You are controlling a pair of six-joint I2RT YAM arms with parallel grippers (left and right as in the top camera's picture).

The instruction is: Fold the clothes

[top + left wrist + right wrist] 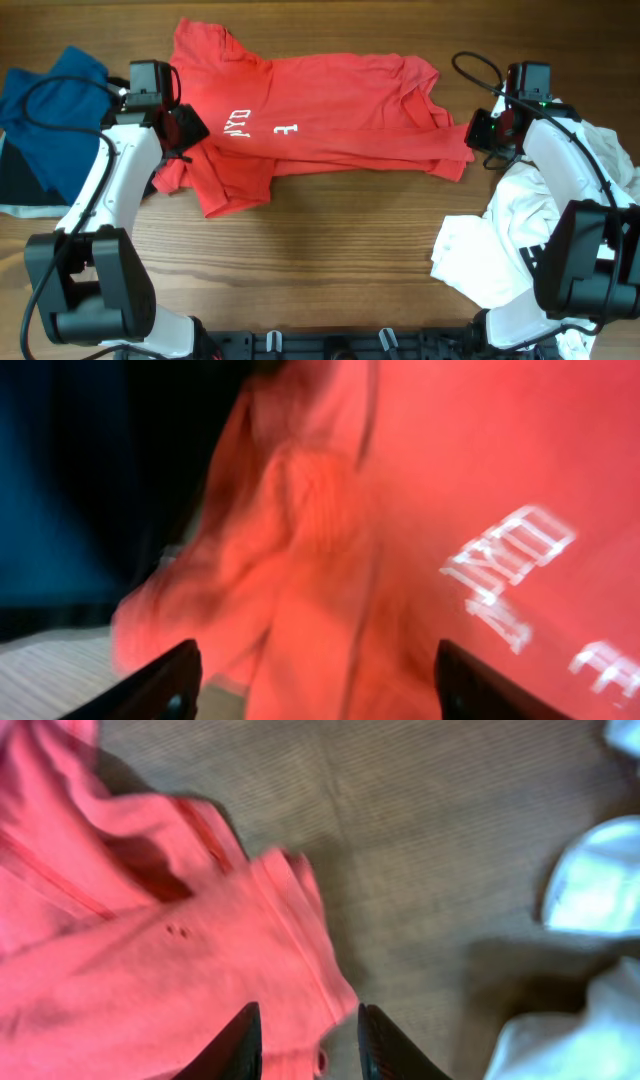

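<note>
Since both claws sit at opposite ends of it, the red T-shirt (330,105) heads the list: it lies across the upper middle of the overhead frame, loosely doubled lengthwise, white lettering (265,125) facing up, a sleeve bunched toward the lower left and the right end rumpled into overlapping layers. Left gripper (185,130), at the shirt's left end: jaws wide apart in its wrist view (315,670), red cloth beneath them, nothing clasped. Right gripper (478,130), at the shirt's right edge: jaws (305,1035) only part-way apart, the red hem lying just inside the gap with no visible pinch – it appears to hold nothing. White T-shirts (490,260): heaped at lower right, beside and under the right arm. Blue garment (50,110): crumpled at upper left, touching nothing red. Hazards, as judgement: the hem lies so near the narrow right jaws that a lift could snag it and drag the doubled layers askew; a fold made over the bunched sleeve would lock in creases; the right arm's elbow, close to the white heap, could sweep it across the shirt; the cable (470,65) looping at upper right could catch cloth. Surface: wooden table (340,240), brown with a fine grain, matte, bare along the lower middle. Room: nothing beyond the tabletop shows – lighting even, shadows soft.
</note>
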